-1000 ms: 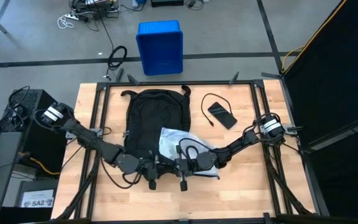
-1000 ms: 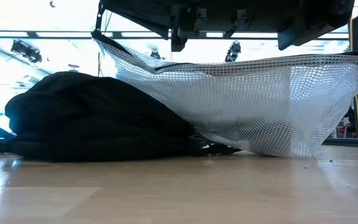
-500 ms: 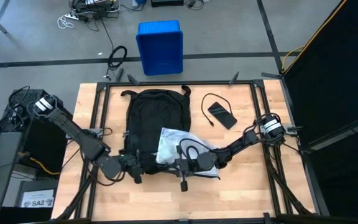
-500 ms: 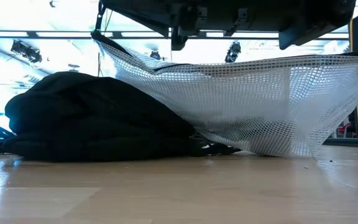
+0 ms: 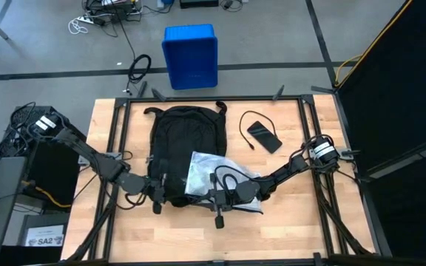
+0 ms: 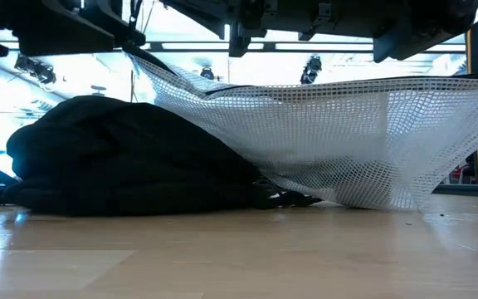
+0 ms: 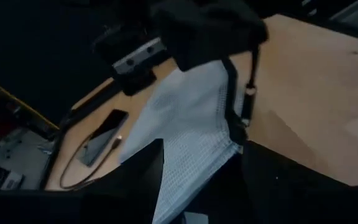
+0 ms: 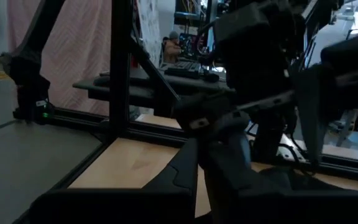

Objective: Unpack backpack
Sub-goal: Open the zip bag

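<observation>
backpack (image 5: 184, 144) flat mid-table, soft, floppy; I'd grab fabric at the opening | white mesh bag (image 5: 214, 174) half out, light, clamped in my right gripper (image 5: 218, 198) | my left gripper (image 5: 156, 193) beside backpack, fingers apart

Two arms, matte black, slender jointed links. Left arm (image 5: 87, 154): white-labelled cylindrical joint housing at shoulder end. Right arm (image 5: 291, 168): similar round silver-white joint cap with black cabling looped around it. Black cable loop arches over right wrist section. Left gripper (image 5: 156, 196) and right gripper (image 5: 217, 209): dark, blocky bodies; silver plate, possibly with screws, visible in left wrist view
</observation>
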Controlling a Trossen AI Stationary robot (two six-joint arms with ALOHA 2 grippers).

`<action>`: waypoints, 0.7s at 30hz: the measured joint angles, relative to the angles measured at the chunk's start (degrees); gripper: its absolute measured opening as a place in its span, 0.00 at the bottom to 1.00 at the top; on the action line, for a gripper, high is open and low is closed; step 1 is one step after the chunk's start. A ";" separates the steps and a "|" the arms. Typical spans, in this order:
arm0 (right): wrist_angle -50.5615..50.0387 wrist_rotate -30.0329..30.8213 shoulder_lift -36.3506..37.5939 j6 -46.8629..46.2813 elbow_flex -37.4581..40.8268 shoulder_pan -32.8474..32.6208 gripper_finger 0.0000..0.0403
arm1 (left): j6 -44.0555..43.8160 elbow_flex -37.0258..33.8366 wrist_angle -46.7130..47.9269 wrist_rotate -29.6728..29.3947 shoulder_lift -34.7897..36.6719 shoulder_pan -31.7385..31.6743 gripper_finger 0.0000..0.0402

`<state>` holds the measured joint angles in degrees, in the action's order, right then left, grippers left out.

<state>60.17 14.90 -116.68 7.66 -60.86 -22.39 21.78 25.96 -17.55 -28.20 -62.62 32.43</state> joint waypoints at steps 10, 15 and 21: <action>0.69 -0.02 0.00 0.00 0.00 0.00 0.00 | -2.36 0.02 -0.47 10.39 -3.00 -2.72 0.47; 0.85 0.00 0.00 0.00 0.00 0.00 0.00 | 0.01 0.02 -2.93 10.50 -5.84 -4.60 0.47; 1.20 -0.02 0.00 0.00 0.00 0.00 0.00 | 3.34 0.04 -7.05 10.46 -7.78 -6.70 0.45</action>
<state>61.36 14.87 -116.68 7.66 -60.86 -22.39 25.13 26.00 -24.60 -17.74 -70.40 25.73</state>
